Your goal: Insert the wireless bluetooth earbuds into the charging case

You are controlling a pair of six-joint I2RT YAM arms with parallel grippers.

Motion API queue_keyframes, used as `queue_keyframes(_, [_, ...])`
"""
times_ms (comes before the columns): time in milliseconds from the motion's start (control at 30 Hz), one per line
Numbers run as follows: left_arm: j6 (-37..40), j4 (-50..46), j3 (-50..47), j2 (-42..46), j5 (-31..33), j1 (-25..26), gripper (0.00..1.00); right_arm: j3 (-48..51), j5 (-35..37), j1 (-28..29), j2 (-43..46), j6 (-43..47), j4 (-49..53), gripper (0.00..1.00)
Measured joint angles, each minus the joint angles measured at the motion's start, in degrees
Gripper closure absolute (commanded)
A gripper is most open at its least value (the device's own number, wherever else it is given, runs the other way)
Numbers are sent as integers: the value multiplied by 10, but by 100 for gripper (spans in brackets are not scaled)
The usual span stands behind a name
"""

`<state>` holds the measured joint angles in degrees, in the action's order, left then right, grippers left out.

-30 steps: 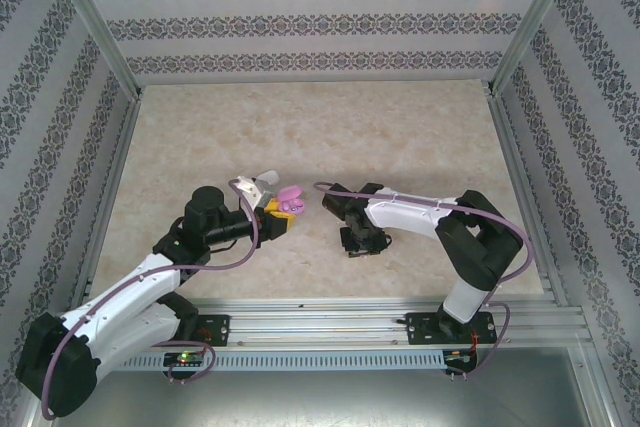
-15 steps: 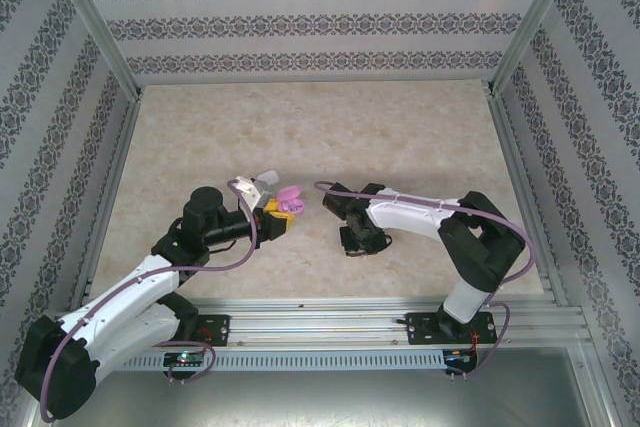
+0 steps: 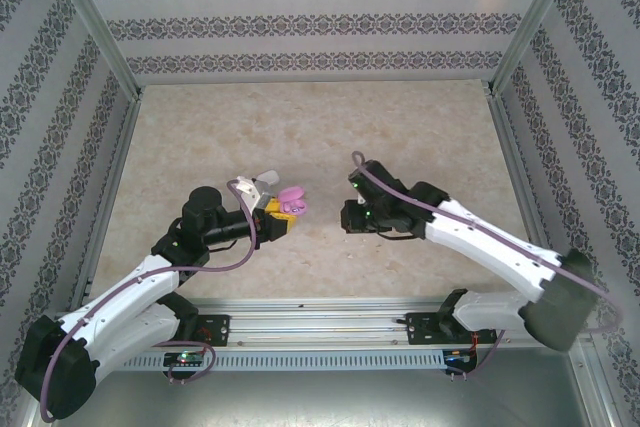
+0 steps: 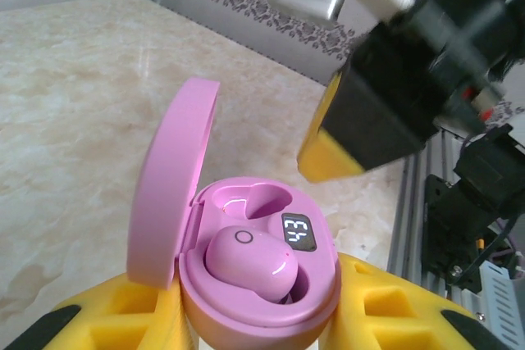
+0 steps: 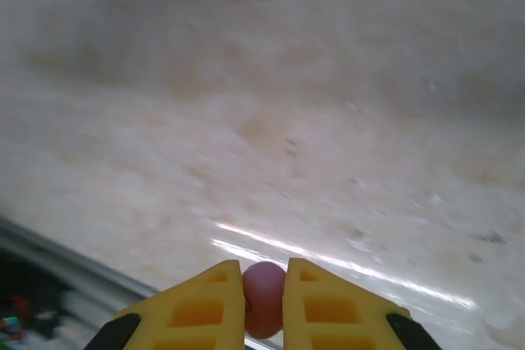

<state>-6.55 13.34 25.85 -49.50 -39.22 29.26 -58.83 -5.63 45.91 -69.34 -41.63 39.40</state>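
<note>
The pink charging case and the earbud seated in it are smooth glossy plastic, the yellow fingers of the left pincer are matt moulded plastic, and the marble-patterned surface is polished, edged by brushed-metal rails.

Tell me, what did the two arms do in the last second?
The right arm swung its elbow out rightward, toward the near edge, and the right tool, shut on a pink earbud, edged slightly toward the far side. The left tool and the open pink case it holds stayed put.
</note>
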Motion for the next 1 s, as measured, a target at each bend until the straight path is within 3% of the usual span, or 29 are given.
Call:
queue_keyframes(267, [-10, 34, 0, -14, -42, 0, 97, -46, -70, 19, 31, 25, -81, 90])
queue_keyframes(567, [-25, 54, 2, -22, -63, 0, 98, -84, -132, 26, -13, 59, -123, 90])
queue_keyframes(1000, [-30, 56, 8, -22, -73, 0, 98, -84, -149, 27, -29, 84, -122, 90])
